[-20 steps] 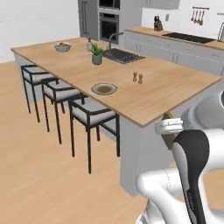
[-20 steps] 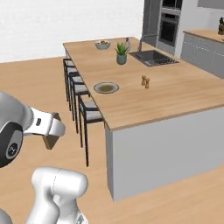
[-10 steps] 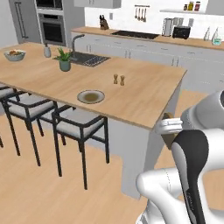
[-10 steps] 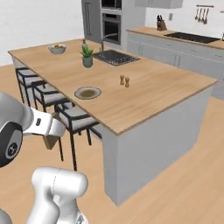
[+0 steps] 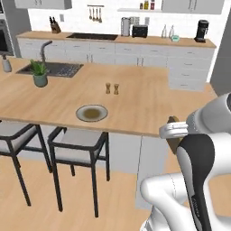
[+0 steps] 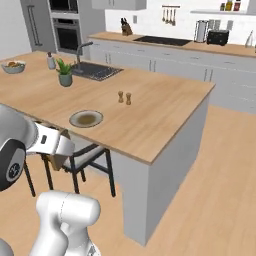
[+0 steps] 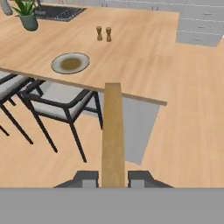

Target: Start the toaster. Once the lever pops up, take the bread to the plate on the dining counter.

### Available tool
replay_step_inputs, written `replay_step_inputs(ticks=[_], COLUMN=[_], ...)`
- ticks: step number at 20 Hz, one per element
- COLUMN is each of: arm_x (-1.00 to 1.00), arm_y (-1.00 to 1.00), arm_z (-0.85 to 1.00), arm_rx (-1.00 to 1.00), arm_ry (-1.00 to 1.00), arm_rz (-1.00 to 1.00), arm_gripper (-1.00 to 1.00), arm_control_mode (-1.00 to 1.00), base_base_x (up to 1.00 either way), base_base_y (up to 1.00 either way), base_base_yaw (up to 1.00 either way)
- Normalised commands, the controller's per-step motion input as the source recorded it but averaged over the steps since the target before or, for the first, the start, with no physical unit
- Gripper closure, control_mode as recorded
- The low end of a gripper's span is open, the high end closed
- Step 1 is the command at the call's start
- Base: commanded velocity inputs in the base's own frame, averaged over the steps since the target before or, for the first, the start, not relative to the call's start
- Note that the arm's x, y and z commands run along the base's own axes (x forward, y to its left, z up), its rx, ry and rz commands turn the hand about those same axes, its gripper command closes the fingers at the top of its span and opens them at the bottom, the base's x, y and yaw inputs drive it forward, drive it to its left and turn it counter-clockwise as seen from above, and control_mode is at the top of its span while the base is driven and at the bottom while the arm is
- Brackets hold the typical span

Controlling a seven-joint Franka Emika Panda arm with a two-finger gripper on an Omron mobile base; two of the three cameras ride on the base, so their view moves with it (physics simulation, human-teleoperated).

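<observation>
Gripper pinching the bread edge-on between its fingertips, held level and tucked near the body, likely for steady transport. Beyond, across a gap of floor, the dining counter bears the plate near its stool-side edge; toaster on the rear counter

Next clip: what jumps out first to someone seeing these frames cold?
The bread, a tan slice seen edge-on, stands clamped in the end effector at the bottom middle of the hand view, off the counter's edge. Beyond it the plate lies near the front edge of the dining counter, with two small shakers further back. Dark stools are tucked under the counter below the plate.
</observation>
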Motion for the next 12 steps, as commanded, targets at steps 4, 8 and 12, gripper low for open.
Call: replay_step_inputs(ticks=[4, 8, 12], arm_x=[0.0, 0.0, 0.0], arm_y=[0.0, 0.0, 0.0], arm_z=[0.0, 0.0, 0.0], arm_rx=[0.0, 0.0, 0.0], arm_ry=[0.0, 0.0, 0.0], arm_rz=[0.0, 0.0, 0.0], arm_gripper=[1.0, 1.0, 1.0], arm_control_mode=[1.0, 1.0, 1.0], base_base_x=[0.01, 0.0, 0.0], base_base_y=[1.0, 1.0, 1.0], base_base_yaw=[-0.48, -0.41, -0.41])
